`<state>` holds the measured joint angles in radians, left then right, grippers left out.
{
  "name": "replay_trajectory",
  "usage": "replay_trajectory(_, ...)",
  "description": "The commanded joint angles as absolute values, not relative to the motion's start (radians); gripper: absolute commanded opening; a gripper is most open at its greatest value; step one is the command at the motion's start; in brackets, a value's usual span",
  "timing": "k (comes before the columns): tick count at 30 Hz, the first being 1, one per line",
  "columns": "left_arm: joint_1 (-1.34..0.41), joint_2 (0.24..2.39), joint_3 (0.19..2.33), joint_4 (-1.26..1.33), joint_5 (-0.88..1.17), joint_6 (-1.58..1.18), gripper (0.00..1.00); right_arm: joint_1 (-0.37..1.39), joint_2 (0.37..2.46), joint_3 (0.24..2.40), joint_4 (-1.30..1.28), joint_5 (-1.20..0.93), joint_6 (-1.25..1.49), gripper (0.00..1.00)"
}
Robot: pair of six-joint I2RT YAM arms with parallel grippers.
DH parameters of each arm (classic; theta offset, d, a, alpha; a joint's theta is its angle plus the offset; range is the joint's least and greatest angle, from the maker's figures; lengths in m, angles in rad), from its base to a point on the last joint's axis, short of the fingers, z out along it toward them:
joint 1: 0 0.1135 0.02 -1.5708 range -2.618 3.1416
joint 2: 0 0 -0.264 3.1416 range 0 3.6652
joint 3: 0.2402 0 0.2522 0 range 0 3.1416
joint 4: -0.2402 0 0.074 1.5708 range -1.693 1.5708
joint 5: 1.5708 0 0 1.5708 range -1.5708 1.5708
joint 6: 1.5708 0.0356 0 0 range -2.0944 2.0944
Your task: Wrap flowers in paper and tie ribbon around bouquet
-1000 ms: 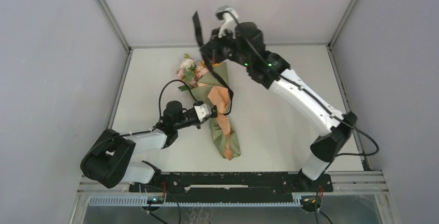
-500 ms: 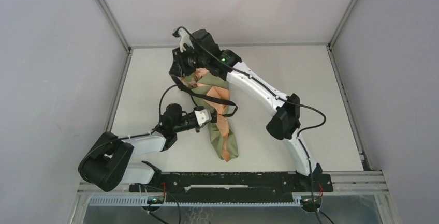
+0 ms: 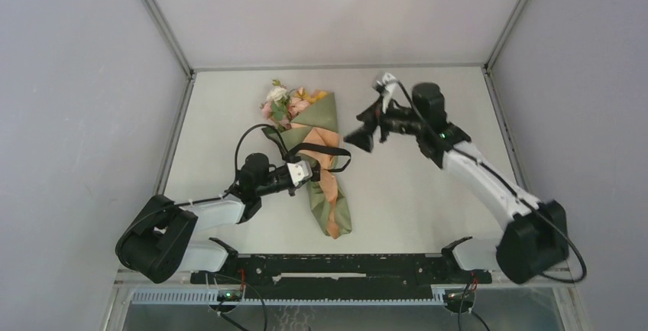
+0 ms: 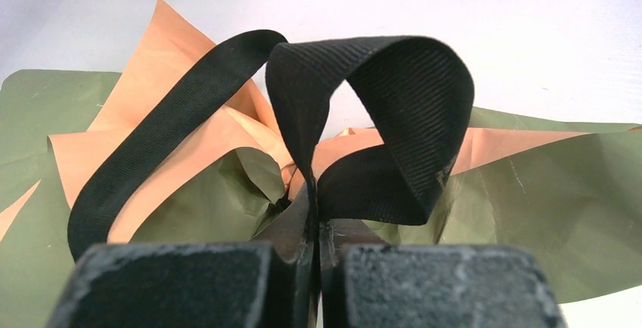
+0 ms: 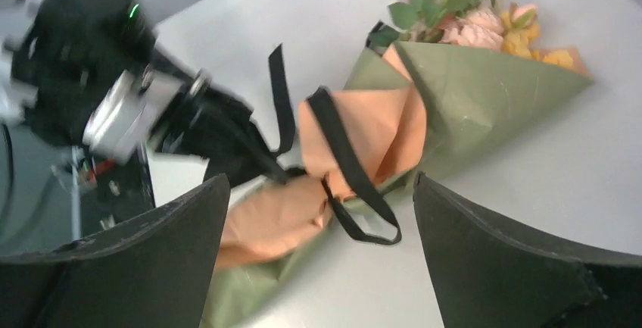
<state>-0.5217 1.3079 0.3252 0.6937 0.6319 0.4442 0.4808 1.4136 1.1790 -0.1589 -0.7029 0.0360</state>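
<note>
I see one bouquet on the white table. It lies slantwise: the wide end points to about 11 o'clock, the narrow tip to about 5 o'clock. The paper is olive green outside, and one peach-orange fold shows along the middle. The flowers at the wide end are pink, white and yellow with some green. How many exactly I cannot count; they are small and crowded.

There is one ribbon, black, laid across the middle of the cone. It makes one loop that sticks out past the paper on the 3 o'clock side. In the right wrist view one loose end stands up beside the left gripper.

Two grippers are here. The left gripper comes at the bouquet from 9 o'clock. Its two fingers are pressed together and pinch the ribbon between them, right against the paper — the left wrist view shows the band rising from the jaws and curling into one arch. The right gripper is at 3 o'clock of the bouquet, near it but apart. Its two fingers stand wide and hold nothing.
</note>
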Motion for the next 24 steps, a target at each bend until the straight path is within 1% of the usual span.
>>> replay_trajectory(1,-0.529,1.285,0.305,0.736,0.647,0.433,0.0,0.504,1.262,0.874,0.202,-1.033,-0.426,1.0)
replay_trajectory(4,-0.529,1.289,0.309,0.735,0.646,0.432,0.0,0.556,1.341,0.871,0.134,-1.017,-0.595,1.0)
replay_trajectory(7,-0.529,1.294,0.316,0.728,0.64,0.438,0.0,0.597,1.438,0.92,0.124,-1.032,-0.698,0.99)
replay_trajectory(11,-0.529,1.304,0.327,0.726,0.64,0.44,0.0,0.658,1.53,0.99,0.084,-0.992,-0.782,1.0)
replay_trajectory(13,-0.529,1.309,0.331,0.726,0.641,0.441,0.0,0.671,1.555,1.0,0.073,-0.987,-0.791,0.99)
replay_trajectory(18,-0.529,1.324,0.339,0.724,0.647,0.441,0.0,0.684,1.589,1.002,0.122,-1.006,-0.727,0.95)
replay_trajectory(20,-0.529,1.326,0.341,0.724,0.647,0.442,0.0,0.688,1.596,1.001,0.133,-1.015,-0.716,0.91)
replay_trajectory(21,-0.529,1.327,0.343,0.723,0.646,0.442,0.0,0.688,1.597,1.002,0.136,-1.022,-0.71,0.84)
replay_trajectory(22,-0.528,1.327,0.344,0.72,0.646,0.442,0.0,0.688,1.596,1.004,0.129,-1.031,-0.711,0.65)
replay_trajectory(24,-0.529,1.327,0.351,0.706,0.651,0.44,0.0,0.689,1.597,1.02,0.081,-1.039,-0.728,0.31)
